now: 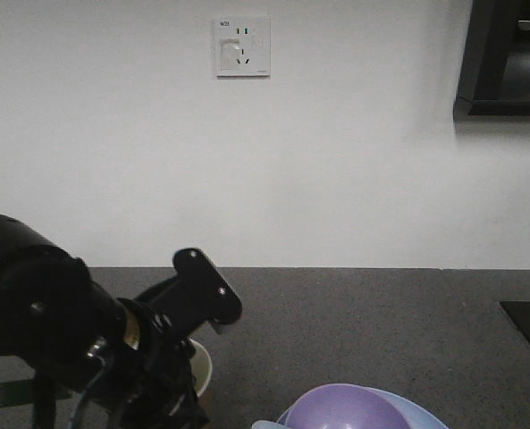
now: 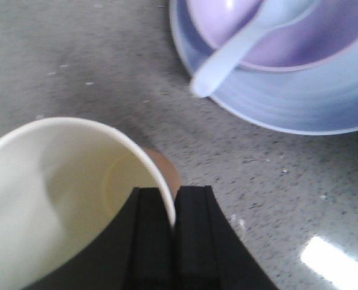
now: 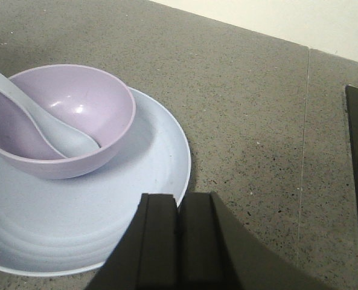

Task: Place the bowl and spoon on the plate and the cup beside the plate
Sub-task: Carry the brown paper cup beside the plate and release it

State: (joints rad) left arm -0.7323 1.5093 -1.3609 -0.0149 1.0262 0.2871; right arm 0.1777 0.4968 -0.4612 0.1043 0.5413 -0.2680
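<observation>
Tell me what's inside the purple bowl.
The spoon lies inside the bowl, scoop at the bottom, handle leaning over the rim. Nothing else shows in there. The bottom directly under the scoop is covered.

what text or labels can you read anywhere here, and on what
Wall socket: a small mark at its top left corner, too small and blurred to read.
Cup, bowl, spoon, plate: no text or labels showing.
Left gripper and right gripper: no markings visible.
Nothing else readable.
</observation>
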